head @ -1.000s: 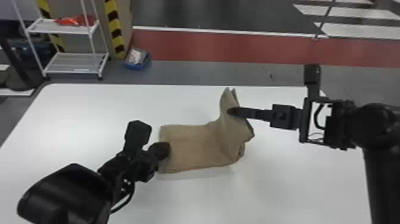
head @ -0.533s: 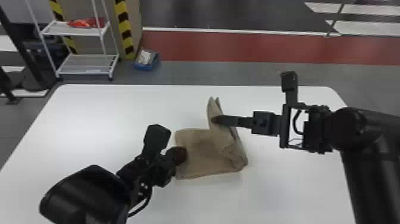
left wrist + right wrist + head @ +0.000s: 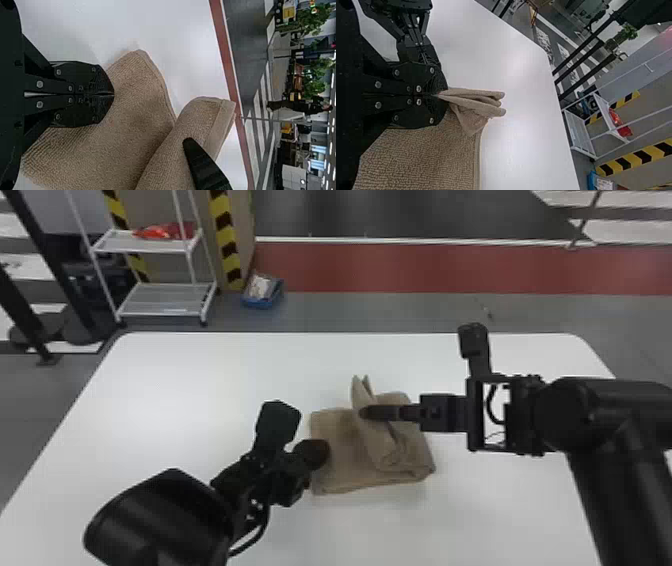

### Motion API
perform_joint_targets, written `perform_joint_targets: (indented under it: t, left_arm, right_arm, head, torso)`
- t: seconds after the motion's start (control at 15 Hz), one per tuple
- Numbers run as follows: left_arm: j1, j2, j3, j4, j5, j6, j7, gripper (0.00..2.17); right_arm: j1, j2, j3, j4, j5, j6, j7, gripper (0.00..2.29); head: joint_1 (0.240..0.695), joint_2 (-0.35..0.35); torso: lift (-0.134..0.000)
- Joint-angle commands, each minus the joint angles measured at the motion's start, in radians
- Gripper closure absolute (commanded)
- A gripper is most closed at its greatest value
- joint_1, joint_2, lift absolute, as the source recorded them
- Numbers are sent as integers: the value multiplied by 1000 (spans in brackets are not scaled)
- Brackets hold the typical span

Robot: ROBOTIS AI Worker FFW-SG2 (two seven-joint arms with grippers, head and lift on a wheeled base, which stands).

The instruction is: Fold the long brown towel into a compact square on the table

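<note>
Seeing a blue bin (image 3: 260, 304) with pale stuff (image 3: 260, 286) inside, beyond the table (image 3: 200, 380), plus a nubby, part-folded brown towel (image 3: 345, 465) on the table, pinched in the right gripper (image 3: 366, 412) near a clenched left gripper (image 3: 320, 452).

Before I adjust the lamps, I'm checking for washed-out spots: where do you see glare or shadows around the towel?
Head view: a bright glare patch on the table, left of the towel, and a faint shadow along its near edge. Left wrist view: soft shadow on the table beside the towel. Right wrist view: bright sheen on the table.
</note>
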Motion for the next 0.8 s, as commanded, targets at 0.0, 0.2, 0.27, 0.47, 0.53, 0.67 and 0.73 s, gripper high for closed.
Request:
perform_joint_targets:
  t: [0.0, 0.2, 0.27, 0.47, 0.53, 0.67, 0.73]
  left_arm:
    - [4, 0, -3, -6, 0, 0, 0, 1912]
    - [4, 0, -5, -9, 3, 0, -2, 1912]
    - [5, 0, -5, -9, 3, 0, 0, 1916]
    - [11, 0, -5, -9, 3, 3, -2, 1912]
    - [11, 0, -3, -9, 3, 3, -2, 1912]
    - [13, 0, -1, -15, 3, 3, -5, 1916]
    - [13, 0, 0, -15, 3, 0, -5, 1912]
  right_arm:
    - [-4, 0, 23, 6, 2, 1, -1, 1291]
    - [5, 6, 48, 34, -7, -76, -1, 1291]
    - [5, 9, 51, 34, -2, -79, -1, 1291]
    - [10, 11, 60, 37, -6, -82, -16, 1183]
    - [11, 11, 65, 38, -7, -79, -25, 900]
    - [25, 14, 65, 38, -12, -103, -30, 147]
    - [34, 13, 63, 37, -21, -140, -30, 2]
  head:
    - [695, -11]
    - [695, -3]
    - [695, -1]
    - [695, 10]
    - [695, 11]
    - [695, 14]
    - [695, 15]
  torso:
    - [-124]
    - [-124]
    - [-124]
    - [-124]
    - [-124]
    - [-124]
    - [-124]
